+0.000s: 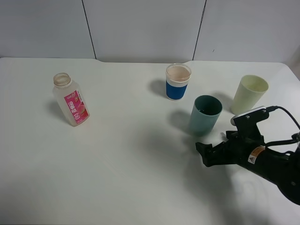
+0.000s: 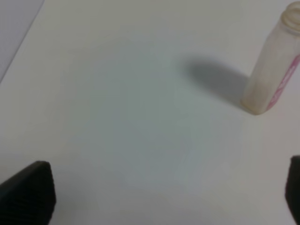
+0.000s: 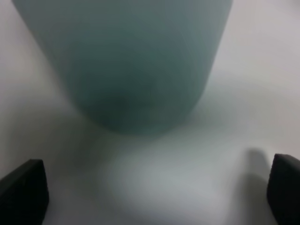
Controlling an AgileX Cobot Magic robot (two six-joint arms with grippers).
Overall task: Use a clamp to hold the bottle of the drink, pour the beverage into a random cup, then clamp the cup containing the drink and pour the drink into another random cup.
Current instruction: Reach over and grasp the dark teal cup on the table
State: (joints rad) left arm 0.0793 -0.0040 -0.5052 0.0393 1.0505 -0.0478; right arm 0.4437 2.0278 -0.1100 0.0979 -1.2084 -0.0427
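The clear bottle (image 1: 70, 100) with its pink label stands uncapped at the table's left, and it looks empty; the left wrist view also shows the bottle (image 2: 274, 70). The teal cup (image 1: 205, 115) stands right of centre, and I cannot make out any drink inside it. The blue-banded cup (image 1: 177, 82) stands behind it to the left. My right gripper (image 1: 205, 154) is low on the table just in front of the teal cup (image 3: 126, 65), open, its fingers apart from the cup. My left gripper (image 2: 161, 192) is open over bare table, well short of the bottle.
A pale yellow-green cup (image 1: 249, 93) stands to the right of the teal cup, close behind my right arm. The white table (image 1: 117, 173) ends at a wall along the back. The left arm does not show in the exterior view.
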